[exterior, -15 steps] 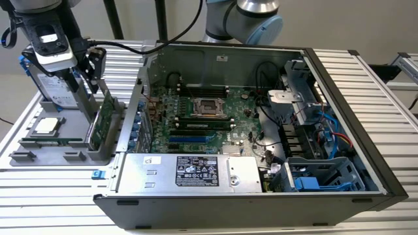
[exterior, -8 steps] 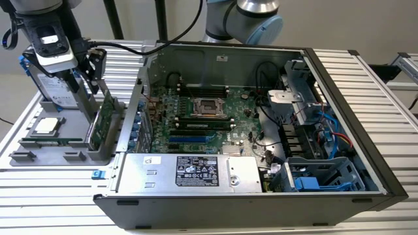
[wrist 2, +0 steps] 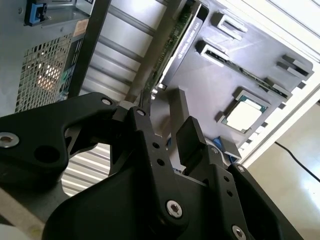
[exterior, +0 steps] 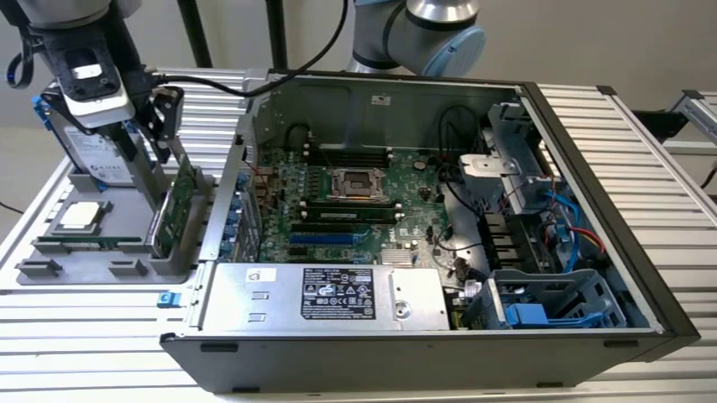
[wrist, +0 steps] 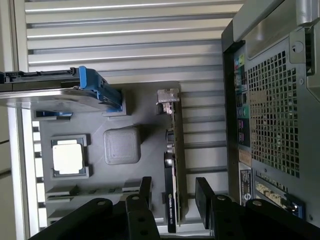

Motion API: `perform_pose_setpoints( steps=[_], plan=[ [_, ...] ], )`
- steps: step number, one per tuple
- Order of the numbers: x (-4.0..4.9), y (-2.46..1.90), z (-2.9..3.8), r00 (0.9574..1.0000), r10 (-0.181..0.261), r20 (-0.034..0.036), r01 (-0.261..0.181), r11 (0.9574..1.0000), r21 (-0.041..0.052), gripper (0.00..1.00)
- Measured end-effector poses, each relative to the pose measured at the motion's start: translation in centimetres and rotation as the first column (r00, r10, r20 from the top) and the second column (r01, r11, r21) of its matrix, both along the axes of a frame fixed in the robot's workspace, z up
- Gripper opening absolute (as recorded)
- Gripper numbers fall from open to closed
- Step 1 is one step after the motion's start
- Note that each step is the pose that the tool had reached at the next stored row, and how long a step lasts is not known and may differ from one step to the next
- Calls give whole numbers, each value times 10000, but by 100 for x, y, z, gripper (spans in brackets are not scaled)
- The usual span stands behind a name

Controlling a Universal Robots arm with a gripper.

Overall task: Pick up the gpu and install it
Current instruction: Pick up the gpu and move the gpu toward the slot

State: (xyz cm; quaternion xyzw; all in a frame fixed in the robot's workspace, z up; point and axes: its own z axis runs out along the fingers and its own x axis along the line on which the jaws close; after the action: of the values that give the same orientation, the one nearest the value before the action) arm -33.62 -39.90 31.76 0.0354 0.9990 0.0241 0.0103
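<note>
The gpu (exterior: 180, 206) stands on edge in a slot of the grey parts holder (exterior: 67, 252), on the exterior view's left, beside the open computer case (exterior: 583, 168). It is a green card with a silver end bracket (wrist: 167, 97). My gripper (exterior: 163, 126) hangs just above the card's upper edge. In the first wrist view the gripper (wrist: 175, 195) is open, one black finger (wrist: 145, 190) on each side of the gpu (wrist: 175, 150), with a gap on both sides. The second wrist view has the gpu (wrist 2: 170, 45) edge-on beyond the gripper (wrist 2: 165, 132).
A silver hard drive in a blue frame (exterior: 96, 147) stands in the holder behind the gripper, and a processor chip (exterior: 81, 216) lies flat in it. Inside the case are the motherboard (exterior: 348, 210), a power supply (exterior: 325, 294) and cables (exterior: 560, 235). Ribbed metal table (exterior: 101, 336) surrounds everything.
</note>
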Motion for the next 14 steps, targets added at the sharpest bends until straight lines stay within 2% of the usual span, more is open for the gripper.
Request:
perform_pose_setpoints(
  steps=[14],
  plan=[
    [44,-4,-49,10000,-1,0,1,10000,0,100]
  ],
)
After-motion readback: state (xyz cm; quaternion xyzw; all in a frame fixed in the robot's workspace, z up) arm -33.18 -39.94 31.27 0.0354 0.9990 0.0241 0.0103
